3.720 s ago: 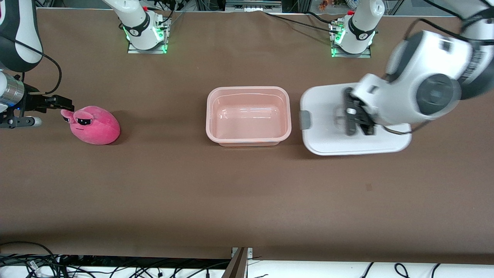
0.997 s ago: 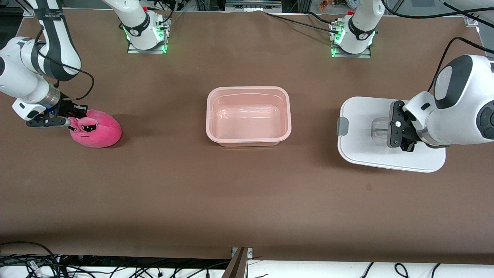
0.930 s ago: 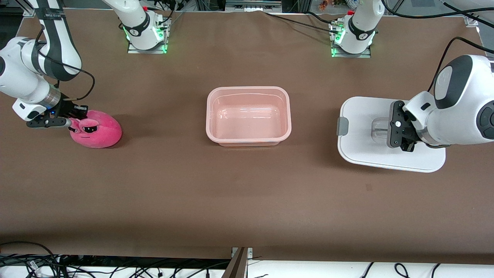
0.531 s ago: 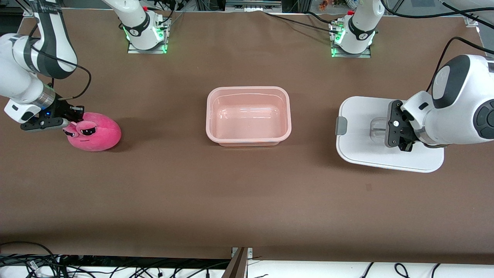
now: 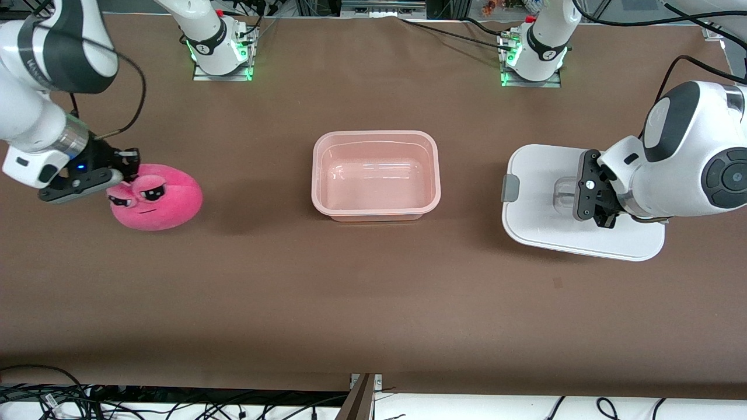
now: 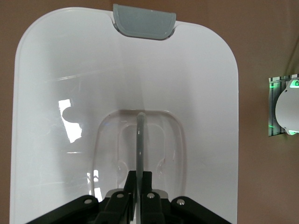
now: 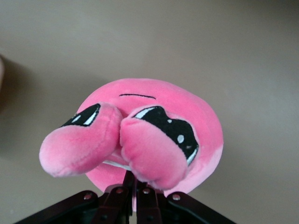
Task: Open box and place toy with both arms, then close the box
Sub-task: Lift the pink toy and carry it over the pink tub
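In the front view the open box (image 5: 376, 175) sits at mid-frame, its rim bare all round and its hollow holding nothing, with brown table (image 5: 373, 303) showing on every side of it. Toward the frame's left edge, the right gripper (image 5: 119, 169) is clamped on the toy (image 5: 156, 197) at the base of its stalk eyes; the right wrist view shows the black fingers (image 7: 135, 193) pressed together on pink plush just under the two eye stalks, and the toy (image 7: 149, 135) hangs clear of the table surface there. Between the toy and the box's nearest wall lies an unbroken strip of bare table. At the frame's right, the left gripper (image 5: 590, 195) is closed on the clear handle (image 5: 563, 195) of the lid (image 5: 543, 227); in the left wrist view its fingers (image 6: 142, 191) pinch the thin upright handle (image 6: 140, 140) in the middle of the white lid (image 6: 56, 93), whose grey clip (image 6: 144, 21) sits at the upper edge of that picture. In the front view the lid tilts slightly, the edge with its grey clip (image 5: 510, 188) facing the box, and a gap of table separates that edge from the box. The lower half of the front view is open table down to the cable-strewn border.
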